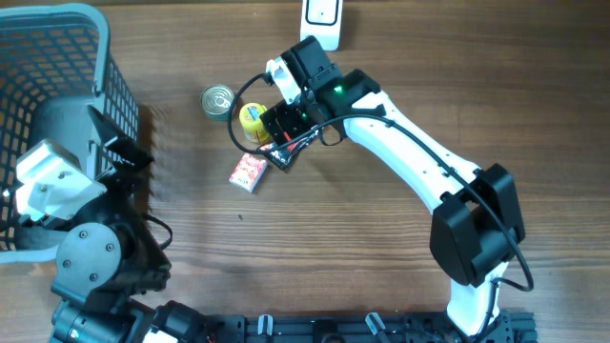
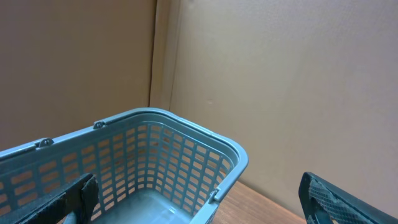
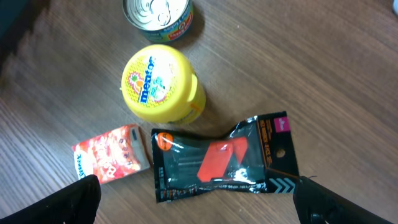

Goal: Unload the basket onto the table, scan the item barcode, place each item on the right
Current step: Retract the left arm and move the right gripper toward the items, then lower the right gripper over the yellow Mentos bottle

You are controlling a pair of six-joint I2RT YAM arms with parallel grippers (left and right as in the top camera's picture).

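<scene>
A grey basket [image 1: 112, 76] fills the table's [image 1: 362, 276] ten o'clock corner, with the left gripper [image 2: 199, 205] at its edge, fingers apart. The right gripper [image 3: 199, 202] hangs spread and empty above the black packet [image 3: 221, 158]. Seen from the right wrist, a yellow tub [image 3: 160, 81] is at the packet's eleven o'clock, a can [image 3: 158, 15] beyond it, and a small box [image 3: 112, 155] at nine.

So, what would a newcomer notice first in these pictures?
The bright yellow Mentos tub stands out, beside a tin can, a black packet and a small red box. The right gripper hangs open above them; a blue-grey basket sits at the table's left edge.
</scene>
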